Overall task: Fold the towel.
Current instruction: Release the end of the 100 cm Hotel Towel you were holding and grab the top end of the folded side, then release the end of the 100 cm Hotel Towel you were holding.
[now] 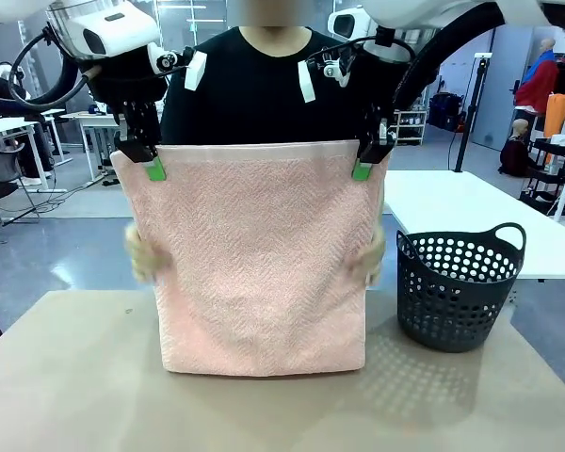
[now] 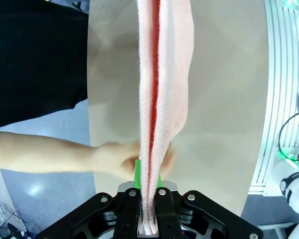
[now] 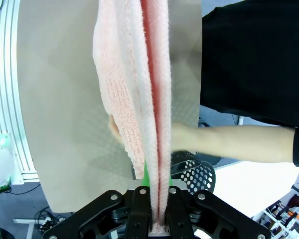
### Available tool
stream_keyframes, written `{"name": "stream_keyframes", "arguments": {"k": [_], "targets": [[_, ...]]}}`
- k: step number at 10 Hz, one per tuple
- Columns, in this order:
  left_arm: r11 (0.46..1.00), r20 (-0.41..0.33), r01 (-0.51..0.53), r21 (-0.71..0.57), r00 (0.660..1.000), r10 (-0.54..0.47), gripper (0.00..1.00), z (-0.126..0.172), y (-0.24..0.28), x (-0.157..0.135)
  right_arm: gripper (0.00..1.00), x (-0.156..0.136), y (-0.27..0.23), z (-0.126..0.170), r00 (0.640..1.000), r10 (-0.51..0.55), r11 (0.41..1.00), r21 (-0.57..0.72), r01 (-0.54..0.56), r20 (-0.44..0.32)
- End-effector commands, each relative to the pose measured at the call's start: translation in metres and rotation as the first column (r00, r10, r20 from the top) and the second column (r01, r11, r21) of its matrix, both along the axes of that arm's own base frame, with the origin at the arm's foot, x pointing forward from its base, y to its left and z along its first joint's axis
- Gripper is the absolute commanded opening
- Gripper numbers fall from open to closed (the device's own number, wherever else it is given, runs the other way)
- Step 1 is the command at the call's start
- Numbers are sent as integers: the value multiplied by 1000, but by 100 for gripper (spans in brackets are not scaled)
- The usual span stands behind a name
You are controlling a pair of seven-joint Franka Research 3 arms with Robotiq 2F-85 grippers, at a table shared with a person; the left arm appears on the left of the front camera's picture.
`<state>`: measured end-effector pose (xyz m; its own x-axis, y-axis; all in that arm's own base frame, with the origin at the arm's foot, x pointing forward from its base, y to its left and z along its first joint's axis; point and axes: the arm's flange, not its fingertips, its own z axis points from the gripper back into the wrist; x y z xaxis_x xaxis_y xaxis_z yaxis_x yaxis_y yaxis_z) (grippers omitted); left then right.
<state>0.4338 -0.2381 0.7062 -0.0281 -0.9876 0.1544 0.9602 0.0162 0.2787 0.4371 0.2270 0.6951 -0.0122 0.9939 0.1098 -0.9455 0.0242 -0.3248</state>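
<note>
The pale pink towel (image 1: 262,254) hangs doubled over the table, held up by its two top corners. My left gripper (image 1: 153,168) is shut on the top left corner, my right gripper (image 1: 363,169) on the top right corner. In the left wrist view the towel (image 2: 162,84) runs away from my shut left gripper (image 2: 148,191) as two layers. The right wrist view shows the same towel (image 3: 139,84) pinched in my right gripper (image 3: 158,194). The person's hands (image 1: 141,252) touch the towel's side edges at mid height, blurred. The towel's lower edge hangs just above the tabletop.
A dark perforated basket (image 1: 460,287) stands on the table (image 1: 66,377) at the right. The person in black stands right behind the towel at the far edge. A white table (image 1: 471,212) lies beyond on the right.
</note>
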Motion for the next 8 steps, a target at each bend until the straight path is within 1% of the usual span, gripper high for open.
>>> {"name": "stream_keyframes", "arguments": {"k": [1,8], "targets": [[1000,1,-2,1,1000,2,0,0,1,0,0,0,-1,1,1000,-4,1000,4,4,8],[1000,1,-2,1,1000,2,0,0,1,0,0,0,-1,1,1000,-4,1000,4,4,8]]}}
